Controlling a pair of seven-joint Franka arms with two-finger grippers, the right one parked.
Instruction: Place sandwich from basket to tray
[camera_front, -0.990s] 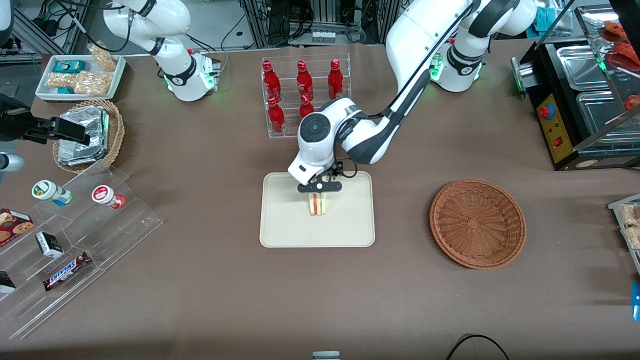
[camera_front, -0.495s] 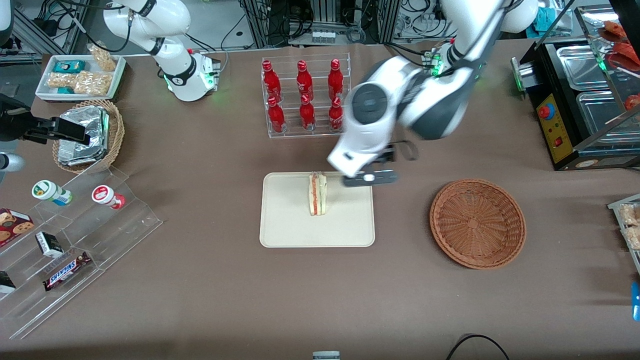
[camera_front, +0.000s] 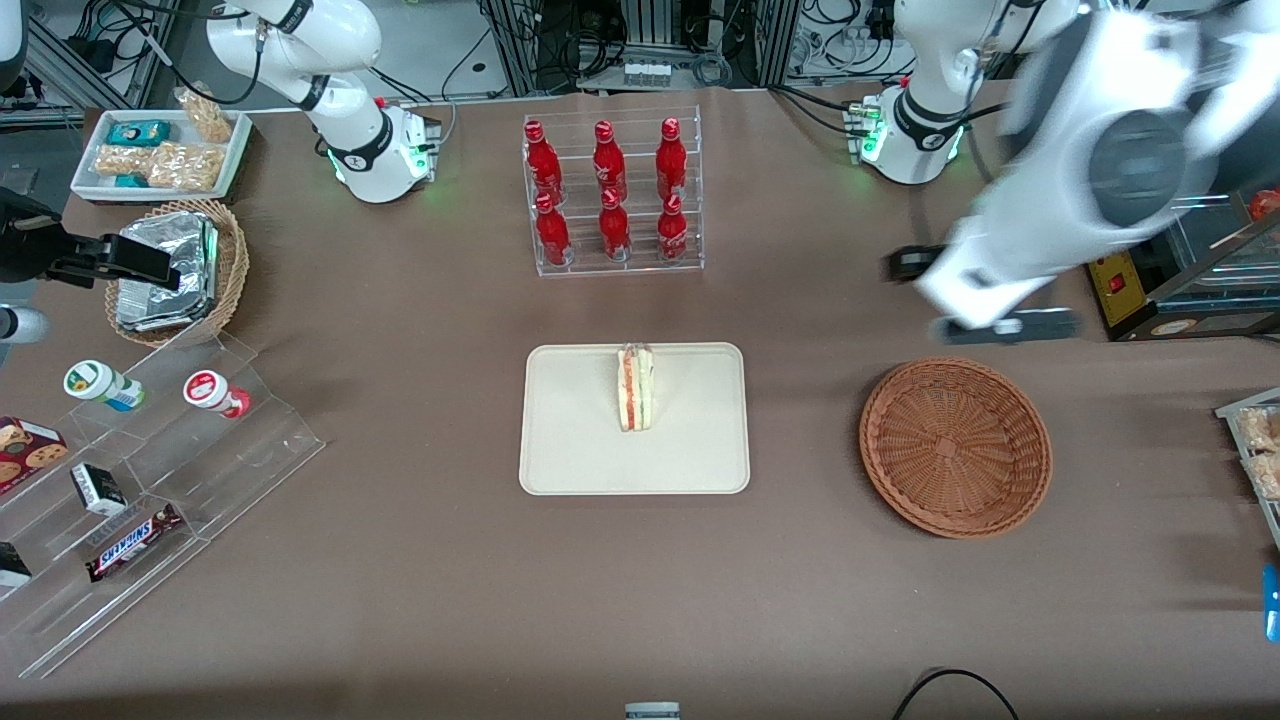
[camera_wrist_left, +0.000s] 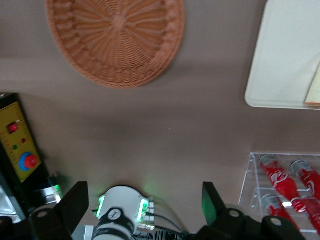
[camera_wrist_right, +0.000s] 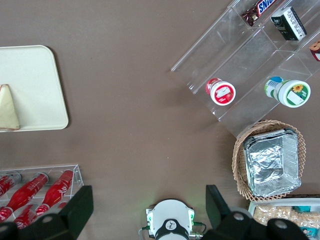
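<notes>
Brown table: sandwich (camera_front: 635, 388) standing on tray (camera_front: 570, 450); basket (camera_front: 955, 446) with nothing inside; gripper (camera_front: 985, 300) up above basket, fingers (camera_wrist_left: 74, 202) spread wide.

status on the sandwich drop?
Pincer open, empty, raised near the basket at the working arm's end. Sandwich standing on its edge on the tray, basket empty. Nothing in the way.

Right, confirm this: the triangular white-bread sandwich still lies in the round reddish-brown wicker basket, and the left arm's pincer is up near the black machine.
Not quite. The triangular white-bread sandwich stands on the flat cream rectangular tray, as the front view shows; the round reddish-brown wicker basket holds nothing. The left arm's open pincer is indeed up near the black machine.
</notes>
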